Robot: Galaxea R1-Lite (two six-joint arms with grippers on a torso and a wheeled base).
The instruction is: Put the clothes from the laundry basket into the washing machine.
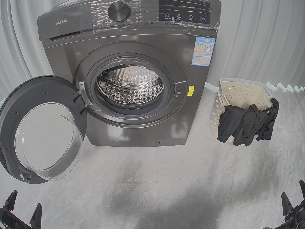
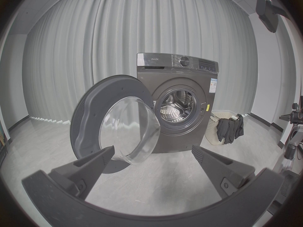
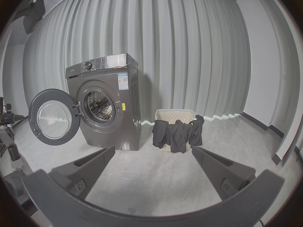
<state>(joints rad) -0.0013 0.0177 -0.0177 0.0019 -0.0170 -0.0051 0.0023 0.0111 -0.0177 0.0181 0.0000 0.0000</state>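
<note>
With left gripper and right gripper both spread wide and empty, far from clothes draped over basket rim at 3 o'clock of washer, could tip basket when tugging, or trail cloth short of drum.

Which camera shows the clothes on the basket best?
Head view: the dark clothes hang over the laundry basket's front rim, nearest and from above. The right wrist view shows them head-on, farther off; the left wrist view, small and distant.
</note>
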